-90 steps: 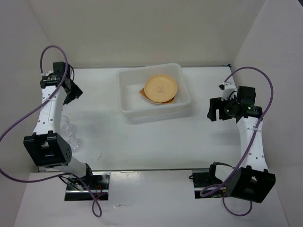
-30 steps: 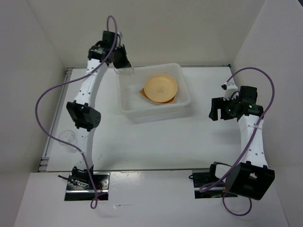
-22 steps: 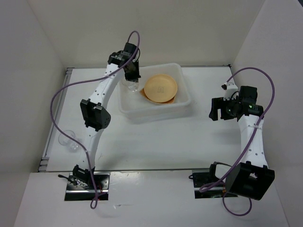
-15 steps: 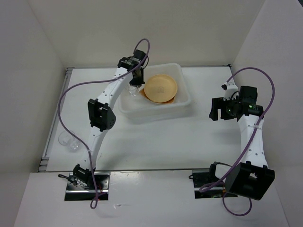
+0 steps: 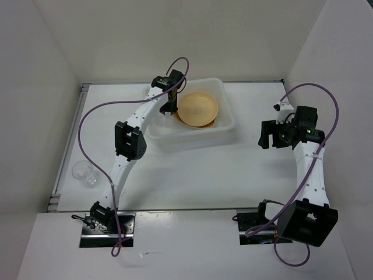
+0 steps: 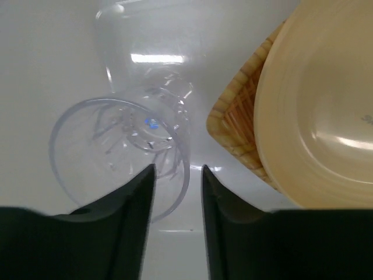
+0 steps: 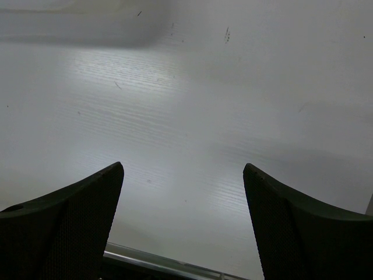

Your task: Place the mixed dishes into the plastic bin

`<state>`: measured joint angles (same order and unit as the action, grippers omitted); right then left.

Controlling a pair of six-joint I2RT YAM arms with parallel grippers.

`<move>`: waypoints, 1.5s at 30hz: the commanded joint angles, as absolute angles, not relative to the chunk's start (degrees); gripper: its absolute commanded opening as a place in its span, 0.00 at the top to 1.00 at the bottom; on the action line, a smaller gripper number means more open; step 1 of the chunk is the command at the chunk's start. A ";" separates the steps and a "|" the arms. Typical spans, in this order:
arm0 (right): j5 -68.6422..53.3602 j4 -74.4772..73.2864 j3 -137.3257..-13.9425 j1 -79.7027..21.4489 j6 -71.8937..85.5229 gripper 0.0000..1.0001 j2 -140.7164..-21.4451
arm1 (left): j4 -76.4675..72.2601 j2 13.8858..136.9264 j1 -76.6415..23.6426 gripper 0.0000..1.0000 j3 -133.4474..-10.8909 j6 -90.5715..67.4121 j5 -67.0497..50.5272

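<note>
The plastic bin [image 5: 195, 139] stands at the table's back centre. In it a round pale orange plate [image 5: 198, 108] lies on the woven orange plate [image 6: 236, 119]. My left gripper [image 5: 169, 108] is down inside the bin's left part. In the left wrist view a clear cup [image 6: 134, 134] stands upright on the bin floor beside the round plate [image 6: 320, 116]. The cup's rim passes between the slightly parted fingers of my left gripper [image 6: 178, 170], which do not squeeze it. A second clear cup [image 5: 85, 173] stands on the table at the far left. My right gripper [image 5: 265, 135] is open and empty.
White walls close the table at the back and on both sides. My right gripper [image 7: 183, 169] hangs over bare table to the right of the bin. The left arm's purple cable loops above the table's left half.
My left arm has swung from the far left to the bin carrying a clear cup and lowered it inside. The fingers have parted from the cup. The right arm has not moved.
</note>
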<state>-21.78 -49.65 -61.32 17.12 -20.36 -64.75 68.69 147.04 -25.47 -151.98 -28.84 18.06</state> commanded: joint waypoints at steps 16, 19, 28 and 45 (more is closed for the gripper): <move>-22.32 -46.67 -60.56 17.67 -19.78 0.12 -65.21 | 73.92 100.33 -19.27 0.00 -119.91 -39.01 35.51; -22.32 -46.67 -60.56 17.67 -20.30 0.12 -65.74 | 69.72 93.10 -15.40 0.00 -103.68 -43.24 31.23; -22.85 -46.67 -60.56 17.67 -20.30 0.12 -66.88 | 60.12 77.16 3.50 0.00 -72.96 -39.47 24.60; -22.85 -46.67 -60.56 17.67 -20.30 0.12 -66.88 | 50.71 81.83 17.92 0.00 -63.64 -35.42 9.40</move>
